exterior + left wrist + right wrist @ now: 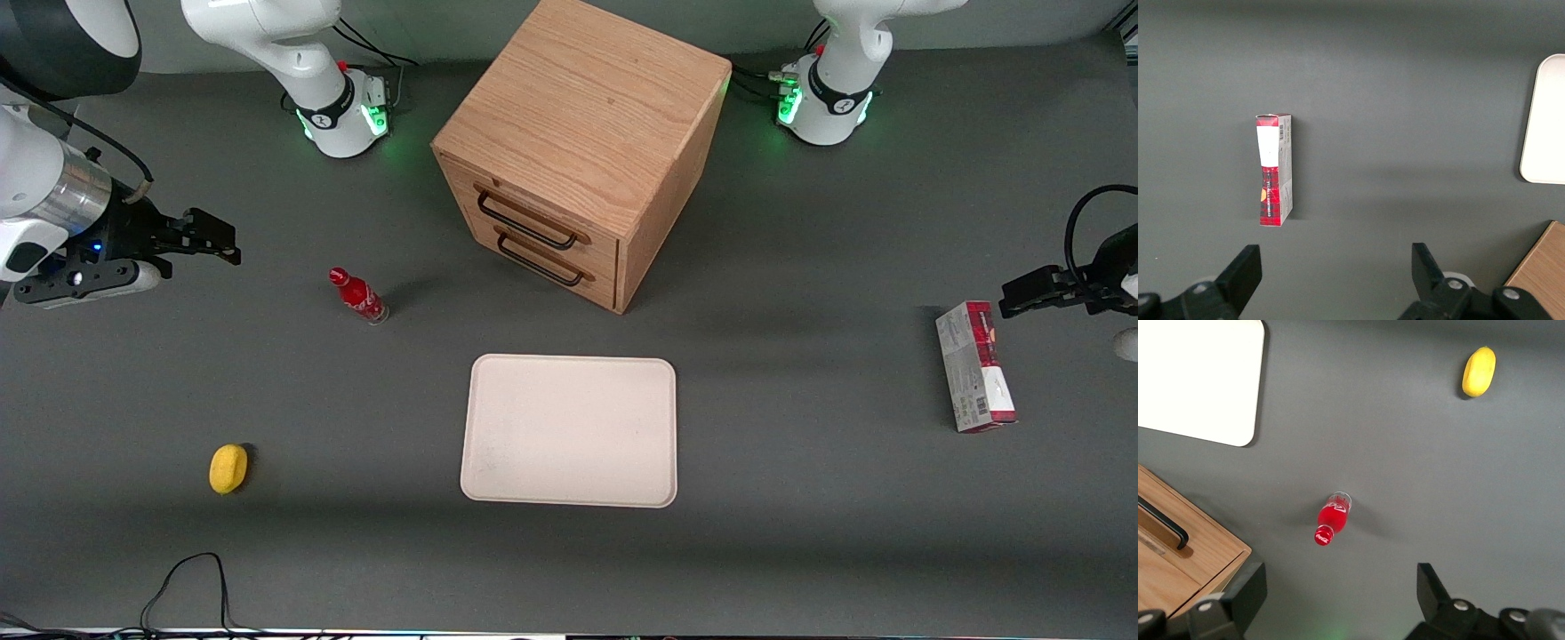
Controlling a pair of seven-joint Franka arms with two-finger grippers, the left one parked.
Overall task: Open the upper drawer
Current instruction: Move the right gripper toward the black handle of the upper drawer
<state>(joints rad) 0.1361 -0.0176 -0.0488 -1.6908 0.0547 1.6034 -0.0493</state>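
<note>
The oak cabinet (pixel 587 116) stands in the middle of the table, its two drawers facing the working arm's end and the front camera. The upper drawer (pixel 544 216) is shut flush, with its long black wire handle (pixel 526 220) above the lower drawer's same handle (pixel 542 260). My right gripper (pixel 227 244) is open and empty. It hangs above the table toward the working arm's end, well away from the cabinet. In the right wrist view the gripper (pixel 1338 600) hovers over bare table near the cabinet's corner (pixel 1198 547), where one black handle (pixel 1165 523) shows.
A red bottle (pixel 358 296) (pixel 1331 518) lies between my gripper and the cabinet. A cream tray (pixel 569 430) sits nearer the front camera than the cabinet. A yellow object (pixel 228 468) lies near the front. A red-and-white box (pixel 974 366) lies toward the parked arm's end.
</note>
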